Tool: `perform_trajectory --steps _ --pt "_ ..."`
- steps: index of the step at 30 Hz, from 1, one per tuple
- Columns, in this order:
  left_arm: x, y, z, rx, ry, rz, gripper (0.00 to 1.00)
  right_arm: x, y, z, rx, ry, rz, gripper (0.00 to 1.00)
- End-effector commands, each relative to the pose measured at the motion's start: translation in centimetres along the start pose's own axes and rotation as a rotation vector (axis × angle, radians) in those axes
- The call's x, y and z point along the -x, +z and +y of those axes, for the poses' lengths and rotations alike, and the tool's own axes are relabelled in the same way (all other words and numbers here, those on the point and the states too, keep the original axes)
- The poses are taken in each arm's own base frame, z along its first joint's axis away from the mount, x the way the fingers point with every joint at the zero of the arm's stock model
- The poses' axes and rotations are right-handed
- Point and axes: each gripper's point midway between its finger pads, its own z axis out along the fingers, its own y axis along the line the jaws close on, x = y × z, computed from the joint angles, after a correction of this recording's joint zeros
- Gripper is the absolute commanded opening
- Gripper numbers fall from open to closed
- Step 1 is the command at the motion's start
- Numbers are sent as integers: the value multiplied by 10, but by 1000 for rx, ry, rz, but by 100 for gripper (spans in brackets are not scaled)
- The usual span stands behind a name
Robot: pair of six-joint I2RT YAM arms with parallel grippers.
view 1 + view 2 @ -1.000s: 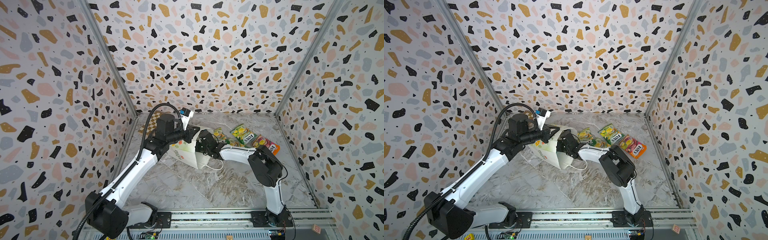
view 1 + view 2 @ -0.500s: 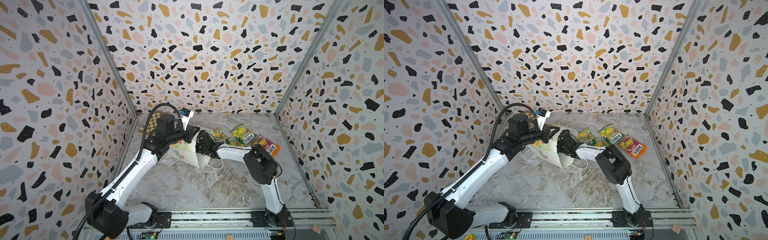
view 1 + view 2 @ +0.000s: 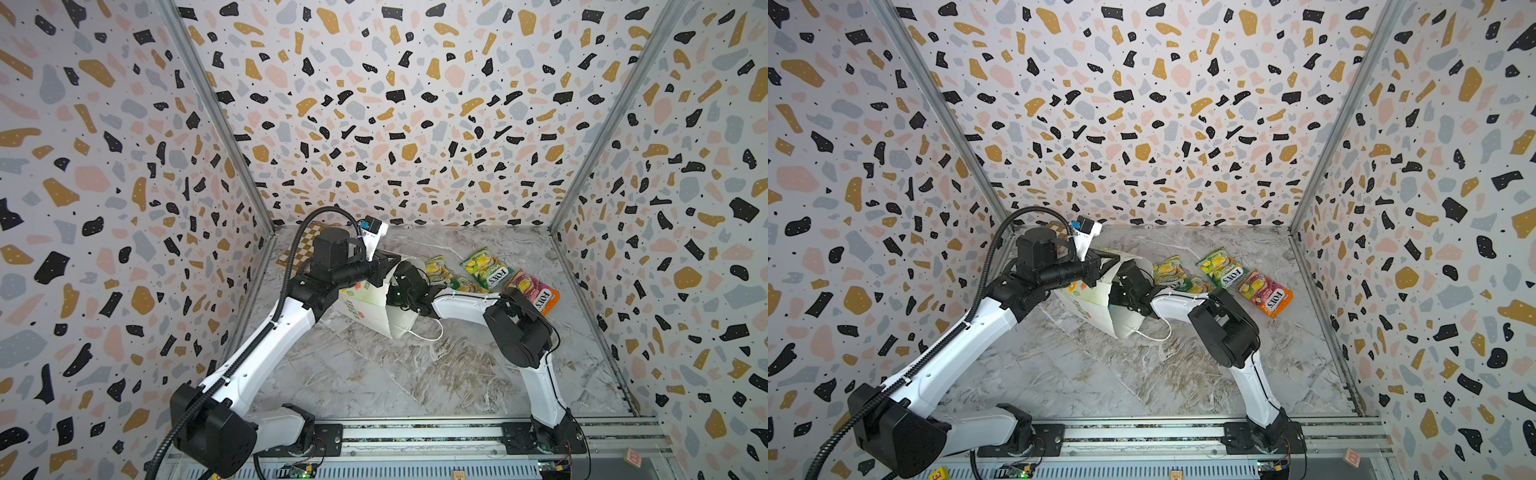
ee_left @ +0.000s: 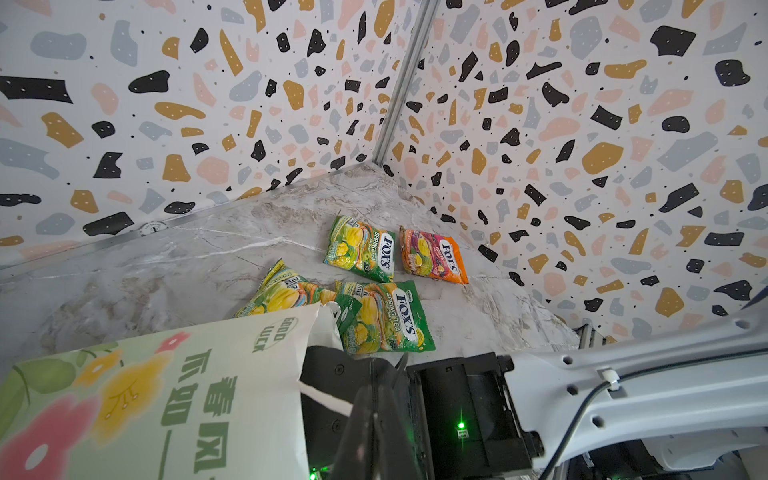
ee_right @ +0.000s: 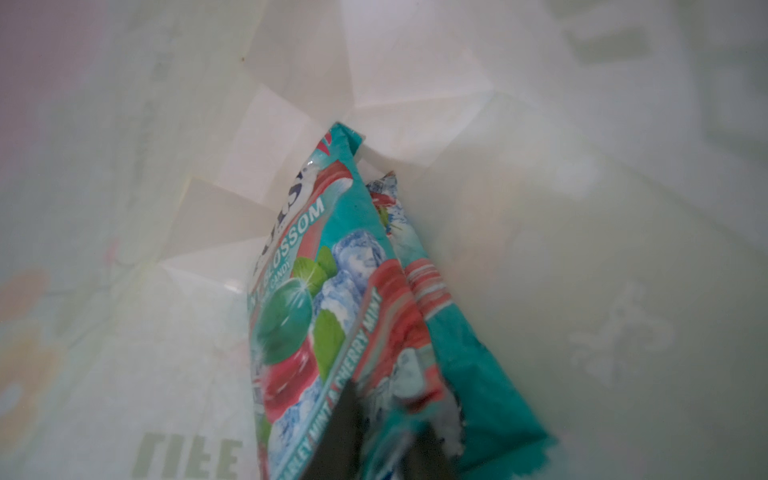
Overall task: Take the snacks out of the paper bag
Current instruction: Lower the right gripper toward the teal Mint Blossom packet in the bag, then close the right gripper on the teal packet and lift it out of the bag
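The marble table (image 3: 374, 374) carries a tipped bag (image 3: 370, 309), four packets (image 3: 484, 268) beside its mouth, and a chessboard (image 3: 297, 249) in the back-left corner.

A grey-veined marble table (image 3: 374, 374) sits boxed by three terrazzo-print walls (image 3: 415, 104), flecked black, ochre, pink and grey. Metal corner posts (image 3: 222, 124) rise from the table's back corners. A metal rail (image 3: 415, 434) lines its front edge, and a chessboard (image 3: 286, 257) lies in its far corner.

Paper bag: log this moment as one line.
left gripper: shut on bag rim | right gripper: inside bag, shut on teal packet | table: three green packets, one orange packet
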Motion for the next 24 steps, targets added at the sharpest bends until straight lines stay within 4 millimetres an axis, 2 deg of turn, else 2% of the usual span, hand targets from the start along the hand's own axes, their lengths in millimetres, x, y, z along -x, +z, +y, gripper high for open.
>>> perform_trajectory --steps 1,6,15,24 --pt "25 -10 -13 -23 68 -73 0 11 -11 20 81 -30 -38 0" --pt "20 -11 -3 37 70 -57 0 19 -37 27 116 -76 -76 0" --pt "12 -15 21 180 66 -45 0 26 -88 28 164 -121 -113 0" --pt "10 -16 34 245 52 -46 0 28 -124 34 198 -164 -118 0"
